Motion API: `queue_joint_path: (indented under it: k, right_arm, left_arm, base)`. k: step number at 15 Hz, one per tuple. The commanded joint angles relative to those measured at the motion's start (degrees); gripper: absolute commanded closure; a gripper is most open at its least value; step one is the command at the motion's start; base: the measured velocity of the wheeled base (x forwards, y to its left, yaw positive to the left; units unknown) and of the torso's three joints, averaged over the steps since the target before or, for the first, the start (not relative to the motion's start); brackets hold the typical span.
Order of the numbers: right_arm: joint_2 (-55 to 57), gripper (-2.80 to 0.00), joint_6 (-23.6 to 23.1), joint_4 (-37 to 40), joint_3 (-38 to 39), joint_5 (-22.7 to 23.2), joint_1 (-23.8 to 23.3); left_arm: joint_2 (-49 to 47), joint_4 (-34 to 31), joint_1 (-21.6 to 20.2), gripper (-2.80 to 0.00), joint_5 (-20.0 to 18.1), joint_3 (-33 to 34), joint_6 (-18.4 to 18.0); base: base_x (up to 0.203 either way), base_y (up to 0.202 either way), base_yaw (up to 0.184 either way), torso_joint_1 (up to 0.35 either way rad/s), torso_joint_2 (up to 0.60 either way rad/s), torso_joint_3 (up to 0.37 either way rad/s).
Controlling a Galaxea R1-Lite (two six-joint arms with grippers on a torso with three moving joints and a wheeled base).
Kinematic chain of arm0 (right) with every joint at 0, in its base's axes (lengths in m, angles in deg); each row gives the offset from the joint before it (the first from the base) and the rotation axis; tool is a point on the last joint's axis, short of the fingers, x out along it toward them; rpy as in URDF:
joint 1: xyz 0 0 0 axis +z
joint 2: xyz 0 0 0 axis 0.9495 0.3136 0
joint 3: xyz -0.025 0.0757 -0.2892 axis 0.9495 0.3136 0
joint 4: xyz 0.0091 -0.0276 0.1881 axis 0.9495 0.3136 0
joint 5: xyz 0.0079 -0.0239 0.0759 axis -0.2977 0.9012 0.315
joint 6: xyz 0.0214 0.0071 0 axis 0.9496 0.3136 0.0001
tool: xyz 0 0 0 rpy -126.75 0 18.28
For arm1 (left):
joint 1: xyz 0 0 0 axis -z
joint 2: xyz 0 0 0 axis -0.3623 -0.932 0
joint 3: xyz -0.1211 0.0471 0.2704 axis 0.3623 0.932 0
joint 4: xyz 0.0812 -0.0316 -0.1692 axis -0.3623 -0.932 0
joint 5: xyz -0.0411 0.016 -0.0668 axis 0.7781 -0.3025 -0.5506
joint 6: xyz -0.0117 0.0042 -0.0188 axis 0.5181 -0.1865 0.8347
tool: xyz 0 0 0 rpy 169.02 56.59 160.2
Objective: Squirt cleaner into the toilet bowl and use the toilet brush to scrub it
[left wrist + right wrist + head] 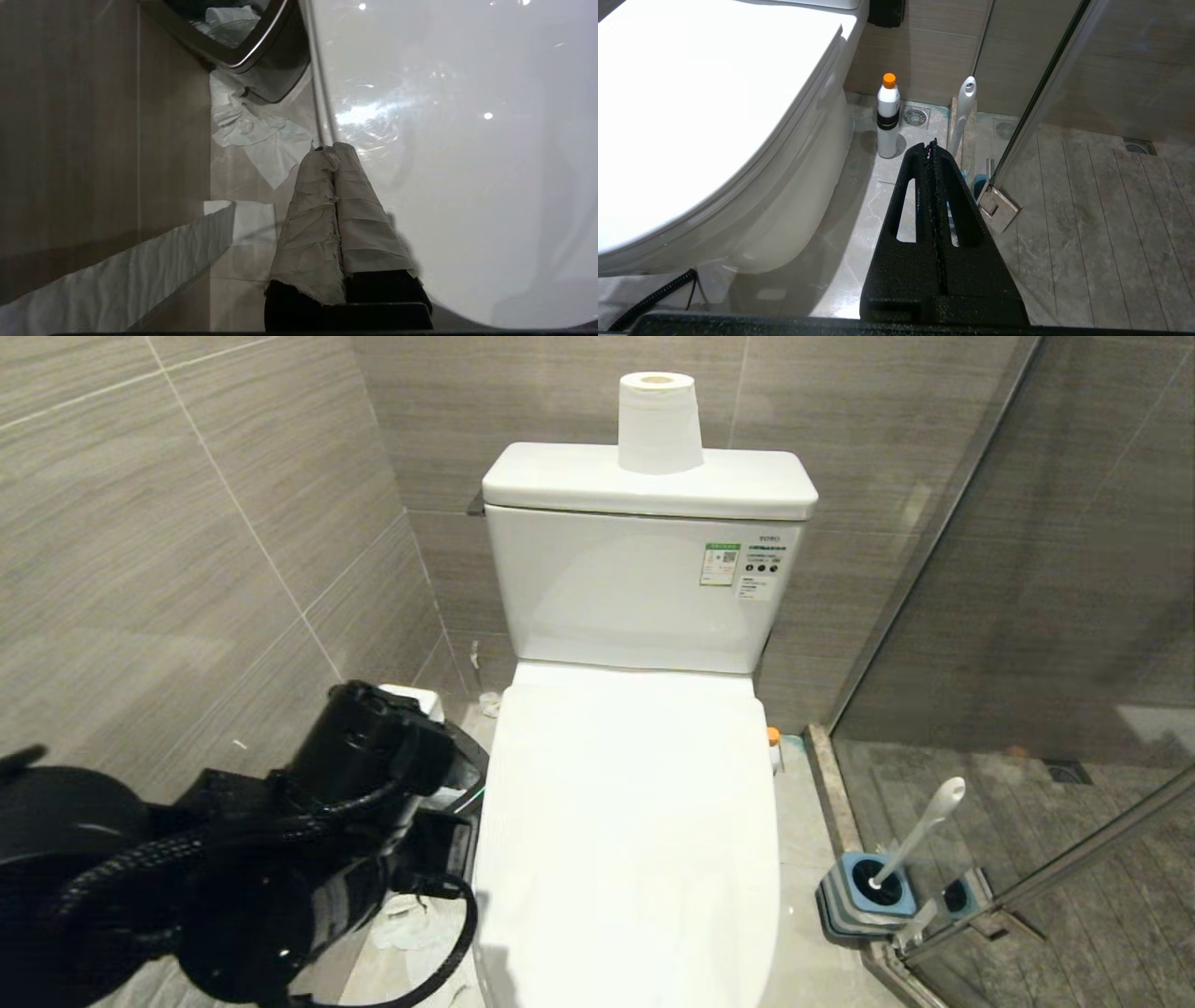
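Note:
The white toilet bowl stands in the middle with its lid down, so the basin is hidden. My left arm reaches in beside its left flank. In the left wrist view the left gripper is shut and empty, its paper-wrapped fingers at the edge of the glossy lid. The cleaner bottle, white with an orange cap, stands on the floor to the toilet's right. The toilet brush leans in its blue-and-grey holder further right. My right gripper is shut and empty above the floor there.
A steel-rimmed black bin holding paper sits left of the toilet, with crumpled tissue on the floor by it. A toilet roll stands on the tank. A glass shower door with a metal hinge closes off the right.

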Motion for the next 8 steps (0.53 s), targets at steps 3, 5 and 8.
queue_joint_path:
  k: [3, 5, 8]
  right_arm:
    - [-0.04, 0.0, -0.02, -0.02, 0.64, 0.04, 0.0]
    - [-0.04, 0.0, -0.02, -0.02, 0.7, 0.04, 0.0]
    - [-0.04, 0.0, -0.02, -0.02, 0.7, 0.04, 0.0]
  left_arm:
    - [9.91, -3.94, -5.46, 0.0, 0.38, -0.62, -7.36]
    - [14.25, -3.61, -8.29, 0.0, -0.25, -2.33, -14.37]
    - [16.28, -3.39, -10.83, 0.0, -0.38, -9.29, -15.81]
  base:
    - [0.0, 0.0, 0.0, 0.0, 0.0, 0.0]
    - [0.0, 0.0, 0.0, 0.0, 0.0, 0.0]
    - [0.0, 0.0, 0.0, 0.0, 0.0, 0.0]
